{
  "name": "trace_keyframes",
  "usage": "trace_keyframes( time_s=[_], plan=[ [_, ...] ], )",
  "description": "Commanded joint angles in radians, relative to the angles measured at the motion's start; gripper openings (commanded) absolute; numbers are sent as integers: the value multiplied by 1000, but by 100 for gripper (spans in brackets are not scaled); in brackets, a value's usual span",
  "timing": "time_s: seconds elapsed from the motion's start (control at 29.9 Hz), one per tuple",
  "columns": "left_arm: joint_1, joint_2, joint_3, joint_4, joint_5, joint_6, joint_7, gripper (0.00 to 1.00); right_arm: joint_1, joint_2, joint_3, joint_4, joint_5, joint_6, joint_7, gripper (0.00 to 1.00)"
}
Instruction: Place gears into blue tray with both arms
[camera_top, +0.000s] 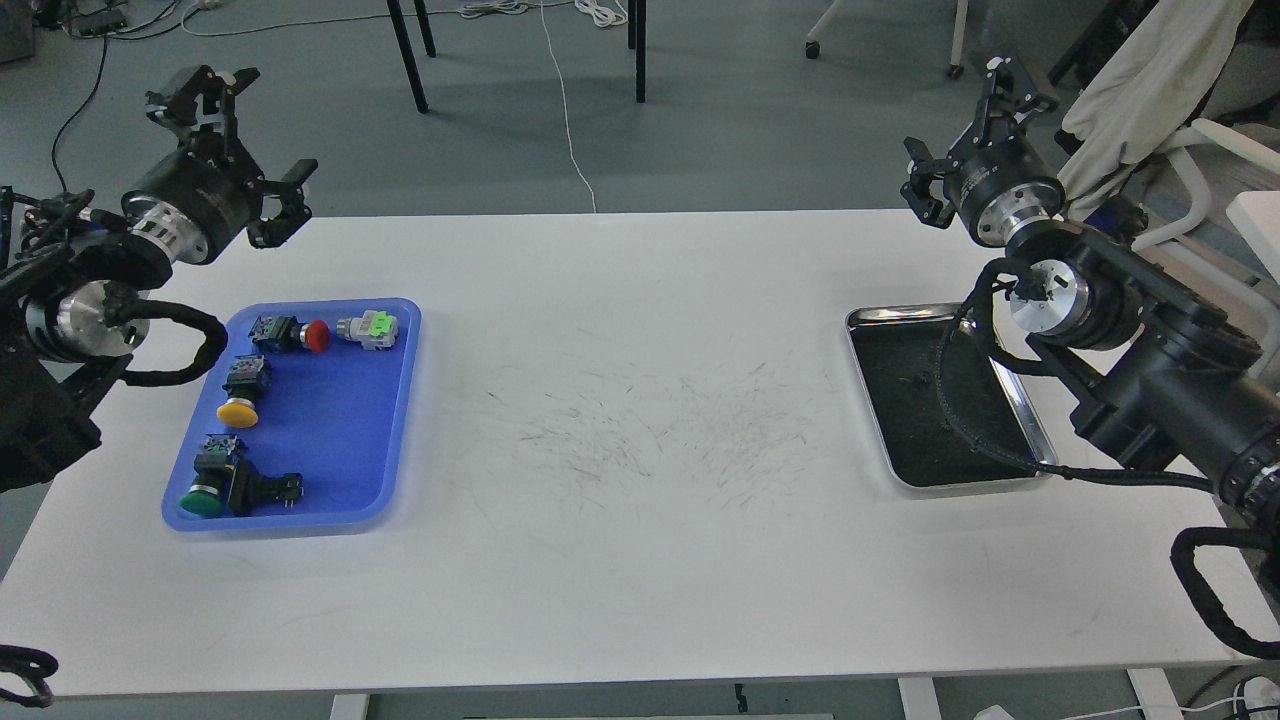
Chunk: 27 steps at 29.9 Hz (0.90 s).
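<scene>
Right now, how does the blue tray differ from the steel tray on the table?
The blue tray is bright blue plastic near the left gripper; the steel tray is shiny metal with a dark bottom, near the right gripper. The blue tray holds pushbutton switches with coloured caps; the steel tray holds only tiny dark bits, too small to identify. Both are flat, low-rimmed rectangles.

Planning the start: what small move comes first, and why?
Probably lower the open left gripper toward the blue tray, as that arm is already moving; the right gripper also hangs open, raised; the blue tray holds only switches.
</scene>
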Motion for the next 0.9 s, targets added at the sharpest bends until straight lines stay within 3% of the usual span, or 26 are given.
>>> trace_keyframes(
  time_s=[0.0, 0.87],
  plan=[
    [-10, -11, 27, 3, -1, 2, -5, 99, 0, -2, 0, 2, 0, -1, 0, 99],
    [-16, -93, 29, 32, -3, 27, -8, 99, -2, -18, -5, 3, -2, 1, -3, 99]
  ],
)
